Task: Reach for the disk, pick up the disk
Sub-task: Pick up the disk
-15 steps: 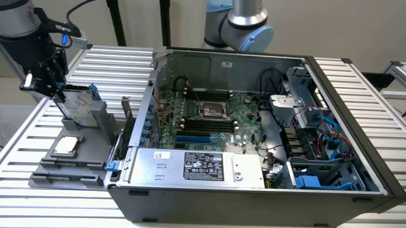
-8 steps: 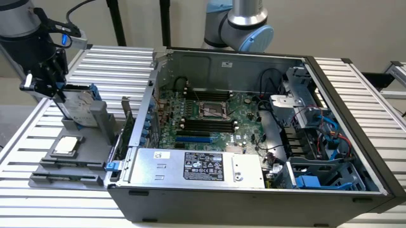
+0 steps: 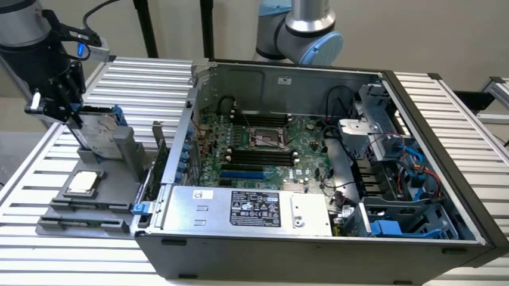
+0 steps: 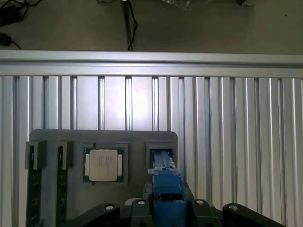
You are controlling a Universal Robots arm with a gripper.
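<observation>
The disk [image 3: 102, 134] stands on edge in a slot of the grey fixture [image 3: 119, 179] at the exterior view's left; its silver face and blue carrier show. My gripper [image 3: 70, 113] comes down on its upper end, jaws closed against it. In the wrist view the disk's blue carrier edge [image 4: 165, 182] runs from the fixture slot [image 4: 161, 149] up between my dark fingers [image 4: 147, 193], which press both of its sides.
A small square silver chip [image 3: 83, 183] [image 4: 104, 165] lies in the fixture beside the disk's slot, with memory sticks [image 4: 31, 189] in slots further along. The open computer case [image 3: 318, 149] with its power-supply box [image 3: 247, 208] stands to the exterior view's right. Another arm [image 3: 306, 30] rises behind.
</observation>
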